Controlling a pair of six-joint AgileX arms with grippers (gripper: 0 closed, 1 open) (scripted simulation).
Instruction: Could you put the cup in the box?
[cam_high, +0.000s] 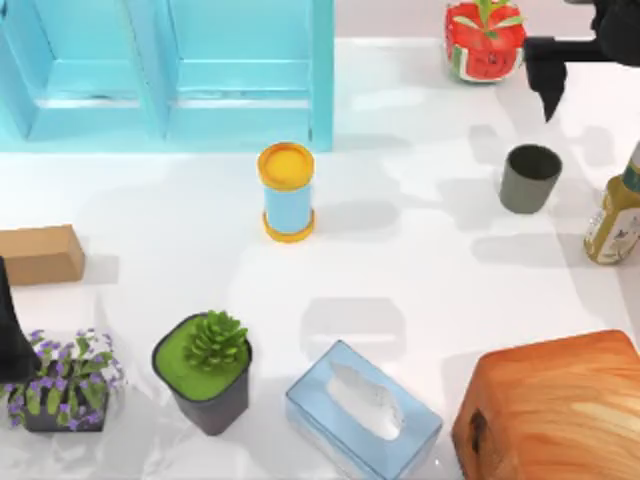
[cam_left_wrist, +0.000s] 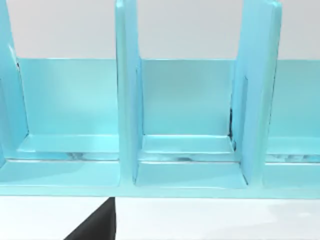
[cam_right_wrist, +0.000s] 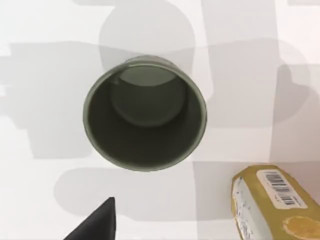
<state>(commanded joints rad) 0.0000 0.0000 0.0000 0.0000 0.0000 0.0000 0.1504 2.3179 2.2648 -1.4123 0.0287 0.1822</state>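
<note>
White table (cam_high: 420, 270); grey-green cup (cam_high: 529, 178) upright at right, rigid, light, smooth. Grasp rim wall. Right gripper (cam_high: 548, 85) above it at upper right, opening indiscernible.

cup (cam_high: 529, 178) | bottle (cam_high: 617, 215) crowds me just right of cup | watermelon pot (cam_high: 485, 40) behind cup | I see bare table (cam_high: 400, 250) left of cup

Cup (cam_high: 529, 178) at table right, just left of bottle (cam_high: 617, 213) (box (cam_high: 552, 408) well apart, at back left).
</note>
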